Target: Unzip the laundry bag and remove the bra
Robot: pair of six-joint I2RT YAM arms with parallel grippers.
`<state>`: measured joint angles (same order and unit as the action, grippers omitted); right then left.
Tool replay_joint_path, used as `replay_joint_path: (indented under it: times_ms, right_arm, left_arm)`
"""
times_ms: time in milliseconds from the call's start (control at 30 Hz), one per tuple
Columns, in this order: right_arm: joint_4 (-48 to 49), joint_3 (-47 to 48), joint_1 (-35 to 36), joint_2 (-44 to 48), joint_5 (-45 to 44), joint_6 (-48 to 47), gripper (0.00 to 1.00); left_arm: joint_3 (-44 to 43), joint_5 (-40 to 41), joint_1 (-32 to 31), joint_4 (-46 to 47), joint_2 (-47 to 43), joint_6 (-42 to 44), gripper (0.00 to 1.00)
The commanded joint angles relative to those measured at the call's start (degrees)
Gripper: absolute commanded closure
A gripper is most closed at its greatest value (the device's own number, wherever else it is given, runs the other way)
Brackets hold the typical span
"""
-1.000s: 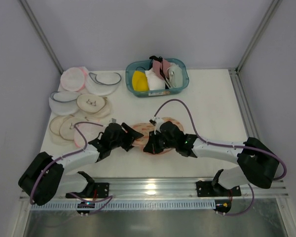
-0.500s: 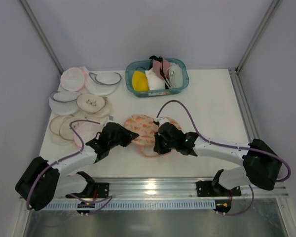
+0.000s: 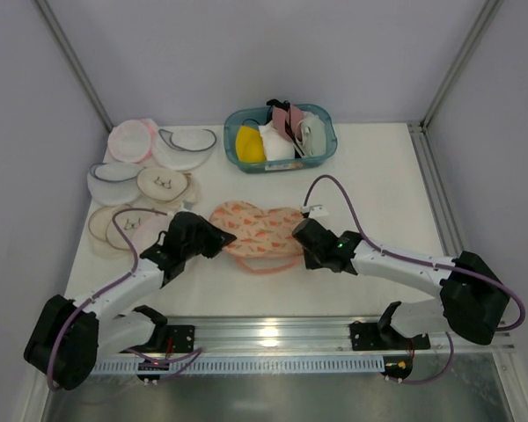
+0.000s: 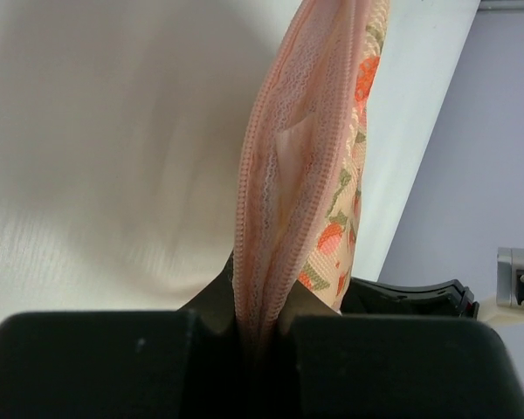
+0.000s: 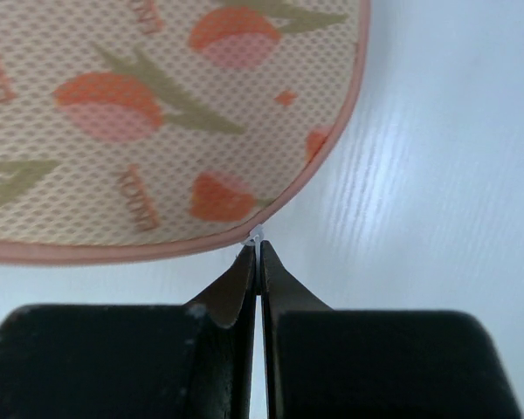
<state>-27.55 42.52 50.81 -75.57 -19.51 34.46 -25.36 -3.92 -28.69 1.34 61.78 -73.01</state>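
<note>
The left claw point(image 4: 258, 321) is clamped on the pink-trimmed left edge of the laundry bag point(image 3: 262, 230). The right claw point(image 5: 257, 255) is pinched together on a tiny pale tab, likely the zipper pull point(image 5: 256, 234), at the bag's right lobe. The bag is held between them, its left end raised off the table point(image 3: 378, 193). To unzip cleanly, the left should anchor firmly while the right drags the pull low along the curved trim. The bra isn't visible; presumably it is inside.

The laundry bag point(image 3: 262, 230) is held with its left end raised off the worktop point(image 3: 378, 185), two-lobed, cream with an orange-pink print and pink trim. The left claw point(image 4: 258, 327) pinches its left end. The right claw point(image 5: 258, 253) nips a small tab at its right edge.
</note>
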Motion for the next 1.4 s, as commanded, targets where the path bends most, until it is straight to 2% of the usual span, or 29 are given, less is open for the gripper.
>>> replay_joint_path:
  times_ms: [0,167,267,333,367,433,467,567,600,667,800,933,967,1067,1167,1233,1367]
  right_arm:
    - [-5.0,-0.6,-1.8,3.1,-6.3,1.1,0.96]
    - [-5.5,-0.9,-1.9,5.2,-6.3,0.5,0.96]
    - [-5.8,-0.9,-1.9,6.4,-6.2,0.5,0.96]
    - [-5.9,-1.2,-1.9,7.4,-6.0,0.5,0.96]
    - [-6.1,-1.4,-1.9,7.7,-6.0,0.6,0.96]
    - [-6.4,-1.4,-1.9,8.3,-6.0,0.6,0.96]
    - [-6.4,-1.7,-1.9,8.9,-5.8,0.7,0.96]
    - [-6.1,-2.0,-1.9,10.0,-5.6,0.6,0.96]
    - [-5.9,-2.1,-1.9,10.3,-5.5,0.6,0.96]
    - [-5.3,-2.2,-1.9,10.2,-5.0,0.4,0.96]
    - [-1.6,-2.3,-1.9,9.7,0.4,-1.8,0.96]
    - [10.9,-3.8,-1.9,10.2,17.7,-5.8,0.96]
    - [13.0,-4.2,-1.8,10.0,26.5,-6.4,0.96]
    - [19.9,-3.9,-1.5,7.9,37.9,-6.9,0.96]
    - [23.8,-2.5,-0.7,5.0,42.1,-7.0,0.96]
    - [25.0,-1.7,-0.1,3.6,43.8,-7.2,0.96]
    - [26.1,1.0,0.8,-0.3,44.8,-7.6,0.96]
  left_arm:
    - [-4.1,-2.0,2.0,-1.2,-0.6,4.7,1.0]
    - [-7.1,-7.2,2.7,5.5,6.3,6.0,1.0]
    - [-9.7,-12.3,2.7,12.4,14.3,6.0,0.93]
    - [-12.3,-14.1,2.7,15.5,20.2,6.1,0.8]
    - [-13.3,-14.1,2.7,16.5,21.7,6.0,0.59]
    - [-14.5,-13.7,2.6,17.8,24.0,5.2,0.38]
    - [-14.5,-12.7,2.7,19.0,24.8,4.8,0.24]
    - [-14.0,-10.3,2.6,17.6,23.1,4.8,0.05]
    - [-13.7,-9.1,2.6,15.6,22.0,4.8,0.02]
    - [-12.5,-6.2,2.6,11.2,19.0,4.8,0.01]
    - [-8.4,-0.7,2.1,1.1,5.2,3.5,0.01]
    - [-4.1,0.5,1.2,-10.8,-6.2,2.7,0.01]
    - [-2.3,0.1,1.1,-12.3,-8.3,2.1,0.01]
    - [0.7,-3.1,1.0,-12.9,-15.2,-0.5,0.01]
    - [2.9,-3.6,-0.9,-10.9,-17.9,-4.2,0.0]
    - [2.6,-4.5,-2.8,-9.3,-17.2,-5.8,0.01]
    - [1.0,-5.7,-5.4,-2.6,-9.3,-7.5,0.01]
